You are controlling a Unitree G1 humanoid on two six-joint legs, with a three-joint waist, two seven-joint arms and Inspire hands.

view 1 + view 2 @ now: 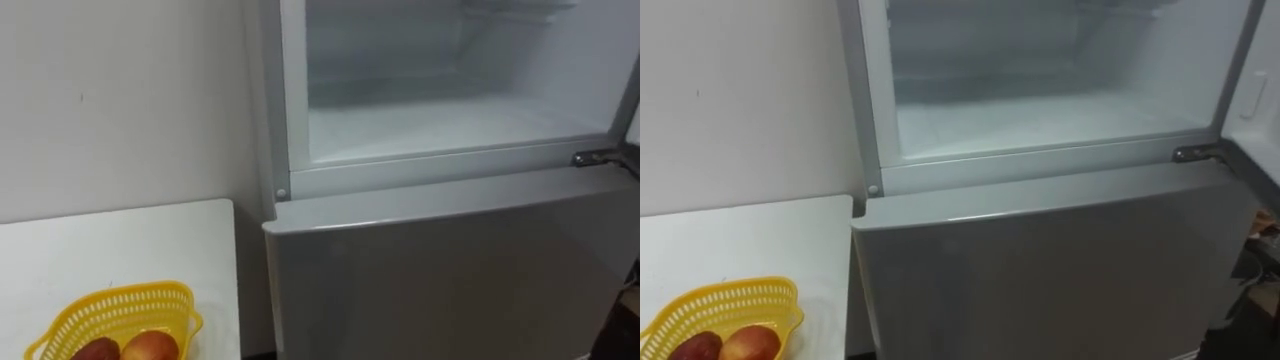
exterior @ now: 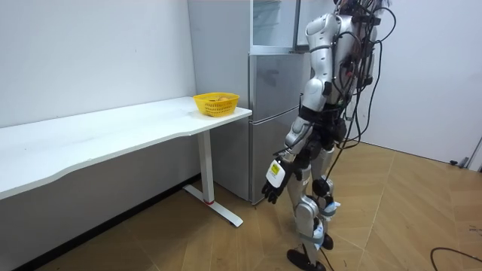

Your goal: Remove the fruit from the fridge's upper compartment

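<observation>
Near left, a yellow basket (image 1: 112, 308) on the white table (image 1: 130, 240) holds the fruit (image 1: 150, 347) – two round pieces side by side, no real long axis. Rightward, the upper fridge compartment (image 1: 450, 110) stands open, shelf bare. The left hand (image 2: 273, 187) hangs low, fingers loose, empty – fruit lies up and left of it, so that's the nearer arm, I'd say

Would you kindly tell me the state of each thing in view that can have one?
upper fridge compartment: open, nothing visible inside.
lower fridge door: shut.
yellow basket: upright on the white table, holding fruit.
left hand: hanging low beside the leg, in front of the fridge.
</observation>
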